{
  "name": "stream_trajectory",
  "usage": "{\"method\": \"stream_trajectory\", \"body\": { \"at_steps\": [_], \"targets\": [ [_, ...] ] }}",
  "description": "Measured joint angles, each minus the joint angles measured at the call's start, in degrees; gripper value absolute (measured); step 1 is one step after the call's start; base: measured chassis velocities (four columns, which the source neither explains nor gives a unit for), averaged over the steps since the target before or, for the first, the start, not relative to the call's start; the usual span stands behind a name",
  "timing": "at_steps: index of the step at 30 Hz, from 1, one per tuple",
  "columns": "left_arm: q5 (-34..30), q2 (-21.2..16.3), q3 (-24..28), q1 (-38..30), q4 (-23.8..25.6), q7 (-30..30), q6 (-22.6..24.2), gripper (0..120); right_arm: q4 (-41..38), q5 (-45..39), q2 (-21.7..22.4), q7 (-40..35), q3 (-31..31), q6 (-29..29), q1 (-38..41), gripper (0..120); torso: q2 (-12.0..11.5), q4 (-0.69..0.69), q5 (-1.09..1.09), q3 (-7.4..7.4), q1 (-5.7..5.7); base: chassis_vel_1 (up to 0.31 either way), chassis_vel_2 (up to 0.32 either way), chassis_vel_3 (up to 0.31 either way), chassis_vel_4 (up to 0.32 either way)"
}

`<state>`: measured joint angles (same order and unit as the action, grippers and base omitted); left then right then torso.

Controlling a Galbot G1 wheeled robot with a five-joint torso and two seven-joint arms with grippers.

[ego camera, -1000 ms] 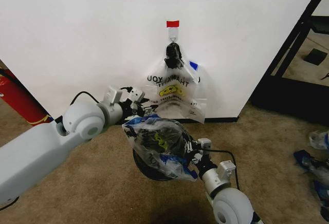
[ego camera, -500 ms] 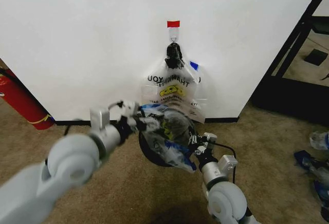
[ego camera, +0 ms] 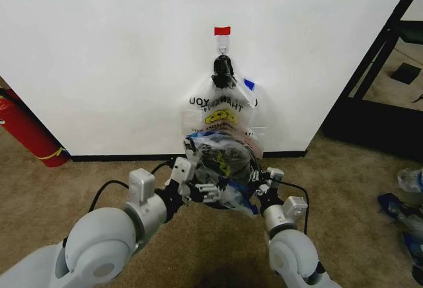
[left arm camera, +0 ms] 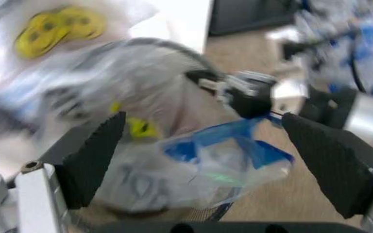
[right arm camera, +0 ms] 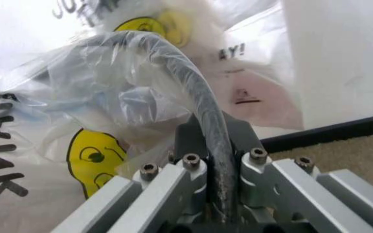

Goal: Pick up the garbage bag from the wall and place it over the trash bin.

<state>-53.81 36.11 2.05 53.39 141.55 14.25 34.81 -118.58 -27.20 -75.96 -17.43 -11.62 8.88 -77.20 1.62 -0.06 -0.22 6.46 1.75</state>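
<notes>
Head view, left to right: one red fire extinguisher (ego camera: 26,129) against the wall (ego camera: 106,57); one left gripper (ego camera: 198,185), fingers spread apart beside the bag, grasping nothing; one garbage bag (ego camera: 221,169) draped across one trash bin (right arm camera: 203,111), whose dark rim shows through the plastic; one right gripper (ego camera: 262,183), fingers clenched on the bag at the bin rim. Above, one bunch of matching bags (ego camera: 221,113) hangs from a hook under one red tape strip (ego camera: 223,30). Bin contents: cannot tell.
</notes>
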Motion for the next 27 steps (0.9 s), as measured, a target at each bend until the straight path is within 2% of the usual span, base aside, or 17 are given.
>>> {"method": "stream_trajectory", "body": {
  "at_steps": [1, 3, 4, 6, 10, 15, 19, 24, 26, 27],
  "targets": [
    [3.04, -0.24, 2.04, -2.05, -0.81, -2.76, 0.17, 95, -0.05, 0.15, 0.35, 0.14, 0.51, 0.07, 0.13, 1, 0.00, 0.04, 0.01, 0.00, 0.00, 0.000, 0.000, 0.000, 0.000],
    [5.99, -0.43, 4.67, -4.62, -2.11, -5.53, 0.19, 94, -0.40, 0.21, 0.67, 0.28, 0.73, 0.22, -0.05, 1, 0.00, 0.02, -0.01, 0.01, 0.00, 0.000, 0.000, 0.000, 0.000],
    [5.99, -0.43, 4.67, -4.62, -2.11, -5.53, 0.19, 94, -0.40, 0.21, 0.67, 0.28, 0.73, 0.22, -0.05, 1, 0.00, 0.02, -0.01, 0.01, 0.00, 0.000, 0.000, 0.000, 0.000],
    [7.87, -0.62, 8.42, -7.88, -3.40, -7.52, 0.20, 89, -0.85, 0.26, 1.11, 0.38, 0.60, 0.30, -0.44, 1, 0.00, 0.00, 0.00, 0.01, 0.00, 0.000, 0.000, 0.000, 0.000],
    [8.15, 0.55, 14.37, -13.01, -6.23, -7.85, 0.61, 82, -1.33, 0.14, 1.78, 0.48, 0.10, 0.38, -0.86, 1, -0.01, 0.00, -0.01, 0.01, 0.00, 0.000, 0.000, 0.000, 0.000],
    [8.20, 0.73, 17.69, -15.27, -8.34, -7.82, 0.69, 73, -1.59, -0.08, 2.14, 0.47, 0.06, 0.60, -0.90, 1, -0.01, 0.02, 0.00, 0.01, 0.00, 0.000, 0.000, 0.000, 0.000],
    [8.20, 0.98, 18.55, -15.68, -9.09, -7.82, 0.67, 70, -1.63, -0.09, 2.12, 0.45, 0.19, 0.69, -0.88, 1, -0.01, 0.02, 0.00, 0.01, 0.00, 0.000, 0.000, 0.000, 0.000],
    [8.20, 1.20, 18.81, -16.03, -10.02, -7.73, 0.50, 51, -1.63, -0.07, 1.77, 0.38, 0.46, 0.84, -0.83, 1, -0.01, 0.02, 0.00, 0.01, 0.00, 0.000, 0.000, 0.000, 0.000],
    [8.21, 1.14, 18.80, -16.02, -10.06, -7.70, 0.42, 48, -1.63, -0.05, 1.66, 0.36, 0.49, 0.87, -0.82, 1, -0.01, 0.02, 0.00, 0.01, 0.00, 0.000, 0.000, 0.000, 0.000],
    [8.27, 1.03, 18.72, -15.84, -10.04, -7.66, 0.32, 42, -1.63, -0.02, 1.49, 0.34, 0.54, 0.92, -0.83, 1, -0.01, 0.02, 0.00, 0.00, 0.00, 0.000, 0.000, 0.000, 0.000]
  ]
}}
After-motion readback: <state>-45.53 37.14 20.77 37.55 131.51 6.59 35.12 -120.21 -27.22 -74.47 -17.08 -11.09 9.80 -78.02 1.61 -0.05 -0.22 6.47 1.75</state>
